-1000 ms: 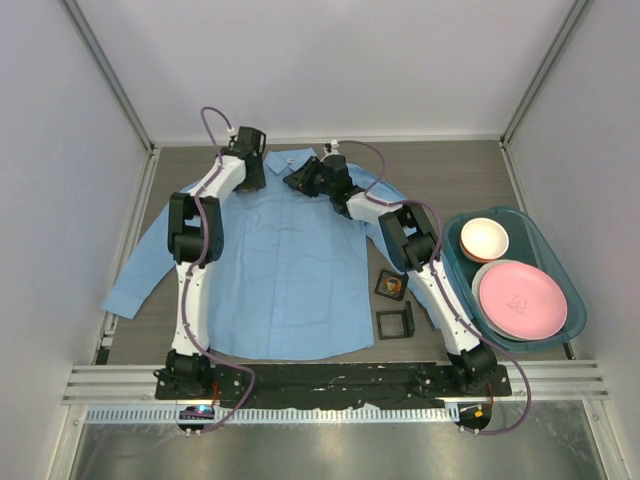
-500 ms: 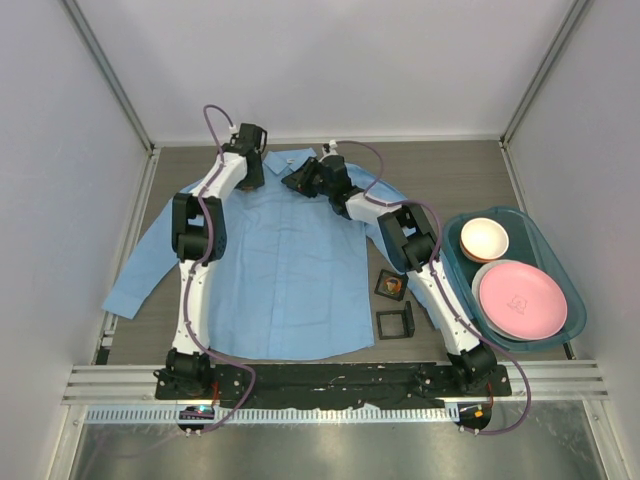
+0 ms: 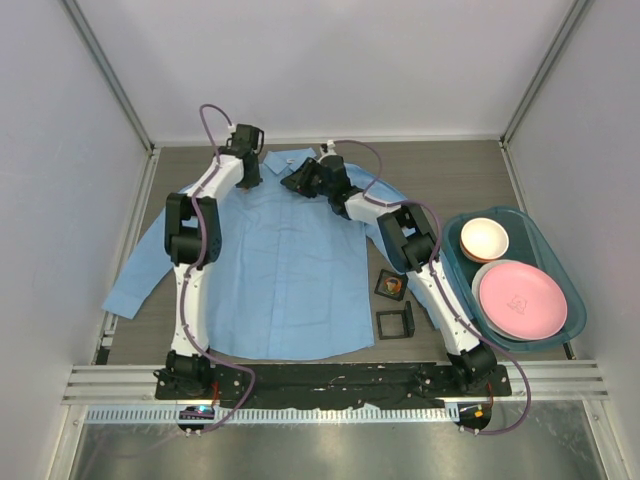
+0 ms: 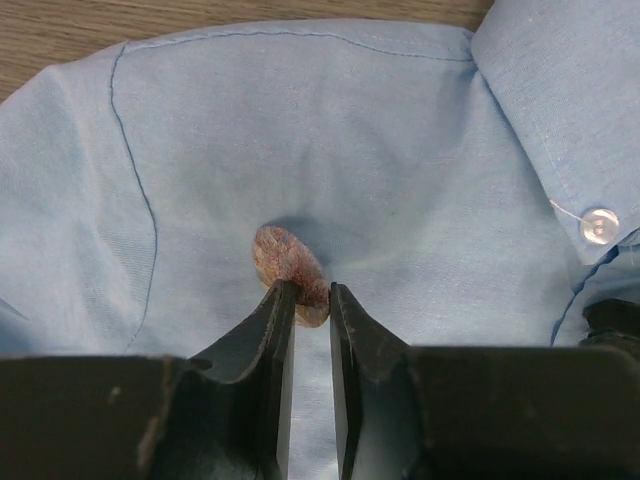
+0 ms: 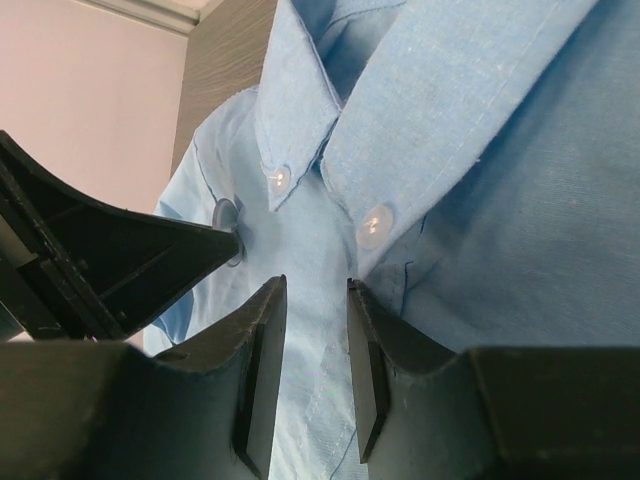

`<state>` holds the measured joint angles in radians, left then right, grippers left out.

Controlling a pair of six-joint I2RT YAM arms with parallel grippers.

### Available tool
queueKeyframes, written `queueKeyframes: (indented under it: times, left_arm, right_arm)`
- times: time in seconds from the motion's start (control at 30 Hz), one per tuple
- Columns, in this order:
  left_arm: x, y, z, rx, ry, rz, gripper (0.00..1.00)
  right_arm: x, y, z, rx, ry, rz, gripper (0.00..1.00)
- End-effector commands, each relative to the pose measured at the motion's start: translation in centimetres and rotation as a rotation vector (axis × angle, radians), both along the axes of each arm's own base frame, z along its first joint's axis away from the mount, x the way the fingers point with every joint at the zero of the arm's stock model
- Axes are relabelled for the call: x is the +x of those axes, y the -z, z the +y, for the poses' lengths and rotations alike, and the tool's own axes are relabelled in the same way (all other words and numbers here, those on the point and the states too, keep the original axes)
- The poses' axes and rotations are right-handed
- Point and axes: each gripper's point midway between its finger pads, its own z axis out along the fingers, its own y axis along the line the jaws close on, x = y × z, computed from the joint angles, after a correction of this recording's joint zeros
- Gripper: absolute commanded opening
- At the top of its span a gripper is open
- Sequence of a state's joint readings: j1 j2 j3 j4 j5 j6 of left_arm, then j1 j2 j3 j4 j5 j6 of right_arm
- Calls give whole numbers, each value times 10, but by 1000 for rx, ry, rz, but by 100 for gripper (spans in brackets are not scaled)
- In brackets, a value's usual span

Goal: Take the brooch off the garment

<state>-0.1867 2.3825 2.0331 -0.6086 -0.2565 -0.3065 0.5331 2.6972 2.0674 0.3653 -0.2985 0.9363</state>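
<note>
Both left gripper (image 4: 307, 298) jaws clamp the rust-brown oval brooch (image 4: 283, 256) on the light blue shirt (image 3: 290, 260); right gripper (image 5: 316, 285) jaws stand apart. Next I'd ease it free.

**Shirt** (image 3: 290, 270): light blue, long-sleeved, button-front, with small pale buttons. Spread flat, front up, sleeves angled out to both sides. The pointed collar (image 4: 560, 100) is at the far end.

**Brooch** (image 4: 288, 262): small oval, mottled reddish-brown. Sits on the shirt's upper chest, near the collar, with the cloth smooth around it. Its near end is pinched between the fingers of the left gripper (image 4: 312, 295).
</note>
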Motion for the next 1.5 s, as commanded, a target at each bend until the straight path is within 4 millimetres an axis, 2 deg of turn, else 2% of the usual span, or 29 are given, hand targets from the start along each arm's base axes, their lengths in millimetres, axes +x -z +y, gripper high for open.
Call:
queueKeyframes:
  times: [0.0,0.07,0.2,0.4,0.43,0.5,0.53,0.57,0.63,0.7,0.73,0.8,0.83,1.03,1.1,1.13,1.2,1.23,1.4,1.47]
  left_arm:
    - [1,-18,-5,-43,29,-35,6]
    - [0,-19,-6,-44,34,-37,0]
    - [-2,-25,-13,-85,55,-54,0]
    - [-8,-44,-27,-195,83,-117,0]
    - [-14,-37,-29,-234,87,-101,0]
    - [-12,-57,-31,-277,81,-168,0]
    - [-20,-49,-37,-319,101,-151,0]
    - [-17,-61,-39,-355,98,-194,0]
    - [-25,-55,-40,-390,98,-180,0]
    - [-26,-60,-40,-411,88,-204,0]
    - [-33,-50,-37,-420,72,-186,0]
    - [-31,-54,-37,-466,57,-223,0]
    - [-36,-45,-30,-477,35,-212,0]
    - [-36,-34,-28,-601,23,-205,0]
    - [-35,-31,-29,-623,28,-203,0]
    - [-35,-28,-27,-627,22,-197,0]
    - [-35,-26,-24,-633,11,-198,0]
    - [-36,-24,-22,-634,5,-194,2]
    - [-37,-18,-18,-657,-9,-182,8]
    - [-39,-15,-17,-669,-15,-171,15]
  right_arm:
    - [0,-57,14,20,-36,-121,37]
    - [-2,-59,18,10,-49,-140,37]
    - [-6,-67,23,-2,-77,-182,36]
    - [-13,-77,28,-11,-133,-237,38]
    - [-14,-79,28,-10,-139,-242,38]
    - [-15,-81,29,-12,-148,-250,40]
    - [-18,-81,30,-10,-158,-253,40]
    - [-18,-82,30,-10,-163,-256,41]
    - [-20,-84,31,-12,-172,-263,41]
    - [-20,-86,31,-15,-175,-268,42]
    - [-21,-85,32,-16,-179,-268,42]
    - [-22,-85,34,-10,-189,-271,43]
    - [-23,-84,35,-11,-192,-273,43]
    - [-26,-77,49,20,-217,-264,39]
    - [-28,-81,57,37,-228,-277,38]
    - [-28,-72,59,32,-232,-265,38]
    - [-28,-73,65,35,-231,-268,37]
    - [-27,-63,65,30,-228,-253,37]
    - [-26,-56,72,36,-228,-242,34]
    - [-27,-50,74,27,-228,-233,34]
